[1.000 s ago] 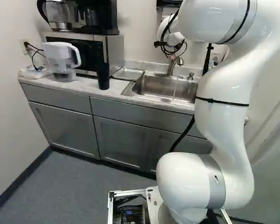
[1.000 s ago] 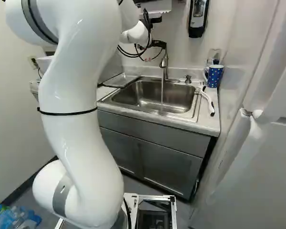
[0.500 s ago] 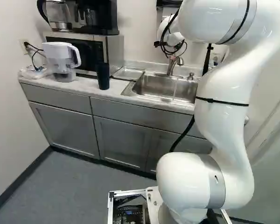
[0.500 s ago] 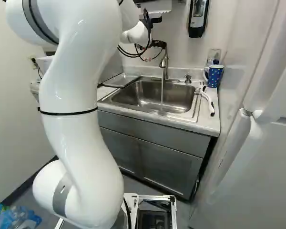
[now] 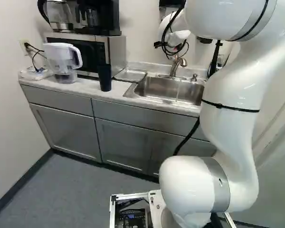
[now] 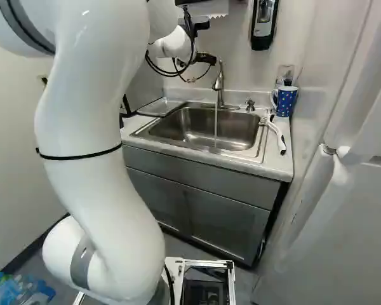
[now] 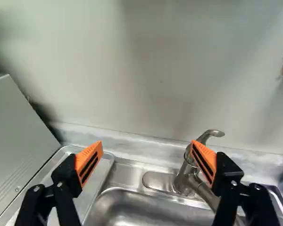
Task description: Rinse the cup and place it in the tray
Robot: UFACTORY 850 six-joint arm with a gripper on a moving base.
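Observation:
High by the wall behind the sink, my gripper [image 6: 206, 58] hangs near the faucet [image 6: 220, 89] in the right base view. In the wrist view the gripper [image 7: 147, 162] is wide open and holds nothing; one orange pad overlaps the faucet [image 7: 181, 176], the other the metal tray [image 7: 95, 183]. A blue dotted mug [image 6: 286, 101] stands upright right of the sink [image 6: 197, 124]. On the counter left of the flat tray [image 5: 131, 74] stands a dark tumbler [image 5: 104, 78]. A thin stream of water runs from the faucet into the sink.
A white water pitcher [image 5: 62, 61] and a microwave [image 5: 90, 52] stand at the counter's left part. Beside the mug are a clear container [image 6: 284, 72] and a white-handled brush [image 6: 277, 135]. A soap dispenser [image 6: 263, 22] hangs on the wall, with a white door at the right.
My arm has swung a little, its upper links shifting left in the right base view and right in the left one. The gripper has moved slightly left of the faucet. The base has not moved.

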